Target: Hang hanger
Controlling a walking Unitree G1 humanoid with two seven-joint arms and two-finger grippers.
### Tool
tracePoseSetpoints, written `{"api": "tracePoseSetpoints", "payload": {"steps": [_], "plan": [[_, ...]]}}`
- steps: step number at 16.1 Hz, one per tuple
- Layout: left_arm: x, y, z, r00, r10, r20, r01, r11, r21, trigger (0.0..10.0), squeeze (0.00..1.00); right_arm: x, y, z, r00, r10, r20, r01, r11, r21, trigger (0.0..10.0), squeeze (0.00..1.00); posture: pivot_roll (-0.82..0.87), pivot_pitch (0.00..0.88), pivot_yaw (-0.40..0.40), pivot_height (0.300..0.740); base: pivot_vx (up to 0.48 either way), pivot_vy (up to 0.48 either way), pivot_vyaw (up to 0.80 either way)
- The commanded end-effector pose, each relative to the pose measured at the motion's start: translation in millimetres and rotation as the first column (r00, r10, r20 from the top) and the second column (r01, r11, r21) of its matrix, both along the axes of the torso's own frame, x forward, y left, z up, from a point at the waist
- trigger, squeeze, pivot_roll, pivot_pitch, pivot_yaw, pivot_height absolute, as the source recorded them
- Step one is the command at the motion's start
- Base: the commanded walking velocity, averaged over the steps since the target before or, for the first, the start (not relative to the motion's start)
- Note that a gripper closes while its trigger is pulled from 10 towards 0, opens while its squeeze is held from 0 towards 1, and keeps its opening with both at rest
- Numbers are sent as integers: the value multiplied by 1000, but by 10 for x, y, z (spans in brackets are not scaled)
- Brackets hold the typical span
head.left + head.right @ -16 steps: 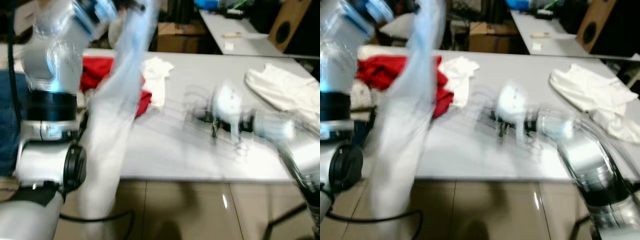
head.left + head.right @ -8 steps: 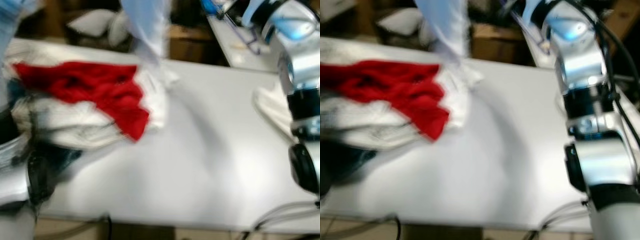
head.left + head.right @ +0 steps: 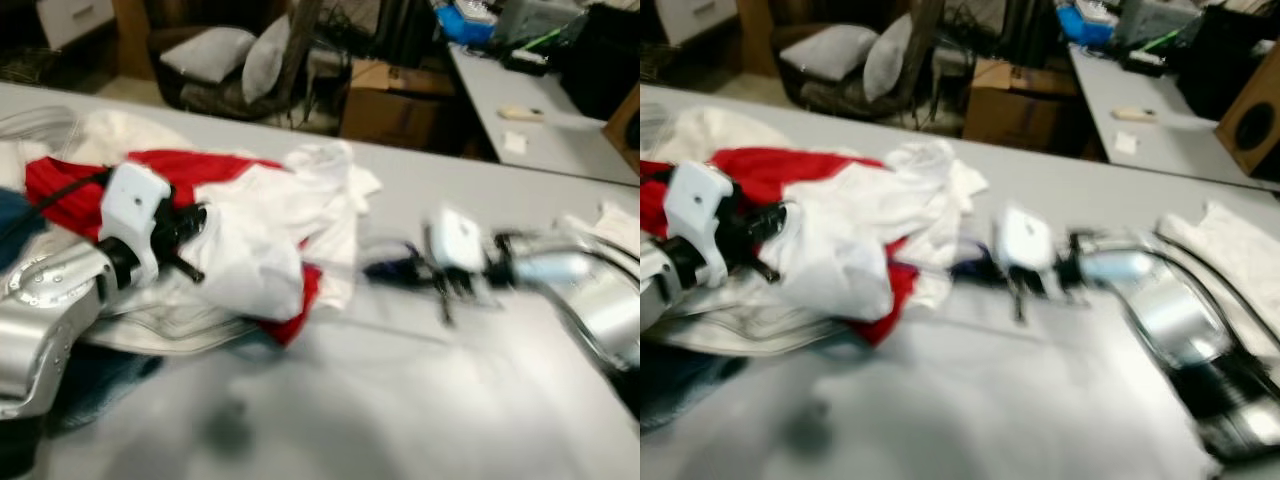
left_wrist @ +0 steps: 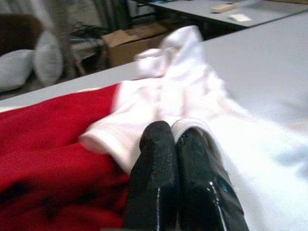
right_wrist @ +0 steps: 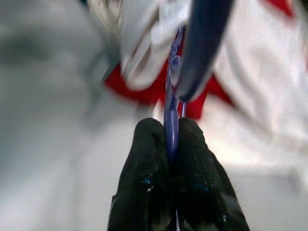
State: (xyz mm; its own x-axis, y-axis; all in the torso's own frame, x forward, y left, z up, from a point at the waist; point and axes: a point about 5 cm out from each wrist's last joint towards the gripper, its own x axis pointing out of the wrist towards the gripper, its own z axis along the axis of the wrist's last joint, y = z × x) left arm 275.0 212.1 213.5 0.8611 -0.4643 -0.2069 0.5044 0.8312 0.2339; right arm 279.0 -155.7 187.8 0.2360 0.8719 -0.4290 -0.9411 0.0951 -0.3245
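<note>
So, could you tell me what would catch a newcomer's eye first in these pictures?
Probably the red garment in the heap of white clothes on the robot's left side of the grey table. The left gripper is shut on a fold of white cloth there. Further right, the right gripper pinches a thin blue hanger at the pile's edge.

A blue hanger (image 5: pixel 171 103), thin and partly blurred, lies low over the table beside the clothes.
</note>
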Motion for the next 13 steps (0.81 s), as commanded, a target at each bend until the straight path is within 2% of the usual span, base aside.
{"api": "tracePoseSetpoints", "payload": {"steps": [1,2,3,4,5,8,9,10,11,13], "plan": [[-9,-42,47,999,-31,-15,31,999,9,10000,0,-60,-14,88,999,32,-5,-32,999,-16,10000,0,75,0,-67,740,0,0,0],[-12,-32,51,998,-51,-32,51,998,21,10000,627,-111,-62,107,999,33,-22,-34,999,-31,10000,0,68,0,-58,740,0,0,0],[-13,-28,54,997,-61,-38,62,998,30,10000,1000,-135,-87,118,999,32,-29,-33,999,-39,10000,0,68,0,-58,740,0,0,0],[-7,-9,56,997,-61,-54,63,998,31,10000,1000,-171,-125,137,999,30,-35,-32,998,-52,10000,0,62,0,-50,740,0,0,0],[-11,38,74,987,-118,-112,127,989,72,10000,1000,-246,-263,224,999,7,-48,-10,998,-67,10000,0,61,0,-44,740,0,0,0],[-53,74,150,961,-217,-171,236,967,99,10000,1000,-326,-413,312,998,-22,-64,17,997,-71,10000,0,64,0,-39,740,0,0,0],[-122,140,290,921,-330,-206,350,934,69,10000,1000,-380,-556,396,996,-63,-65,59,996,-61,10000,0,63,0,-32,740,0,0,0],[-122,140,290,921,-330,-206,350,934,69,10000,1000,-380,-556,396,996,-63,-65,59,996,-61,10000,0,63,0,-32,740,0,0,0],[-147,194,383,906,-375,-198,389,920,38,10000,1000,-404,-621,475,994,-93,-61,91,995,-26,10000,0,61,0,-26,740,0,0,0],[-115,220,604,909,-409,-83,408,912,-37,10000,1000,-441,-764,605,986,-158,-44,161,985,60,10000,0,55,0,-18,740,0,0,0]]}}
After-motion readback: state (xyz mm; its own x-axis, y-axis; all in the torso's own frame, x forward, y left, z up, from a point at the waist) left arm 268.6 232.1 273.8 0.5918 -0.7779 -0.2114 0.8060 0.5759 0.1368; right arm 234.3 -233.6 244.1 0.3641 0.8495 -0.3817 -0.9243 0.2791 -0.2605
